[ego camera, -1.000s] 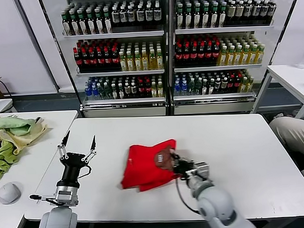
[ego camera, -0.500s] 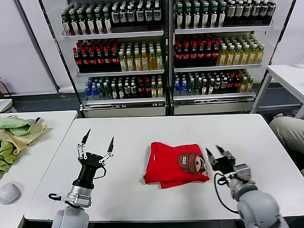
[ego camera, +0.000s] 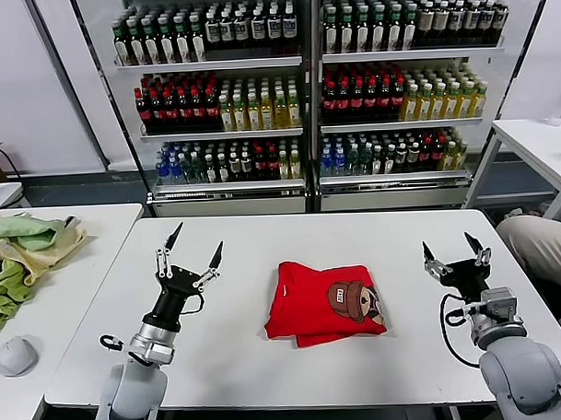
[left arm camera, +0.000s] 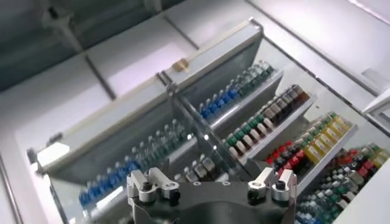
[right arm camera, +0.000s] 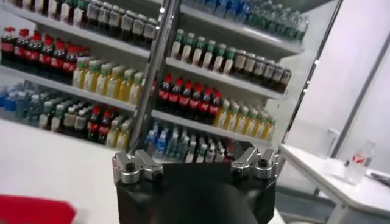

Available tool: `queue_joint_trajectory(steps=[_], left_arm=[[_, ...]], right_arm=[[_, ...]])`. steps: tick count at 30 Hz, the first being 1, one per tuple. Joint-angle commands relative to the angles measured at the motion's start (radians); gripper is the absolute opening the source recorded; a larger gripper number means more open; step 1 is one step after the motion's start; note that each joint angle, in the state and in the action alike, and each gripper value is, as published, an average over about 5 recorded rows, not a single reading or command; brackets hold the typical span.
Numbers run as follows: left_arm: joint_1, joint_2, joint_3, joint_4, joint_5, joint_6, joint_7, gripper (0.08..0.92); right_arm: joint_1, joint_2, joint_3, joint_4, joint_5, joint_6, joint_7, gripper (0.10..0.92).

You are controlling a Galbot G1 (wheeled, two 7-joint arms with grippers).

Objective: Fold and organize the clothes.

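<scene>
L gripper (ego camera: 191, 251) raised over white table (ego camera: 267, 358), fingers spread, holding nothing; folded red T-shirt (ego camera: 322, 302) w/ cartoon print flat at table centre, between both arms; R gripper (ego camera: 456, 251) upright just right of it, fingers apart, empty

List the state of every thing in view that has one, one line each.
red T-shirt: folded, flat on the white table, print up, not held.
left gripper: open, raised, empty, left of the shirt.
right gripper: open, raised, empty, right of the shirt.
green and yellow cloths: crumpled on the side table.
</scene>
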Motion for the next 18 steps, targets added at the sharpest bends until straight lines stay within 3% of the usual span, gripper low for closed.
queue_joint_trajectory(steps=[1,6,18], left_arm=[[-0.034,0.015,-0.023,0.057,-0.269,0.081,0.051,0.823],[-0.038,0.01,-0.032,0.058,-0.267,0.099,0.027,0.823],[-0.036,0.007,-0.02,0.057,-0.226,0.096,-0.031,0.823]], right_arm=[[0.168,0.013,-0.083,-0.137,-0.086,0.067,0.017,0.822],[0.202,0.043,-0.132,-0.18,-0.203,0.08,0.048,0.823],[0.194,0.02,-0.114,-0.223,-0.218,0.168,0.007,0.823]])
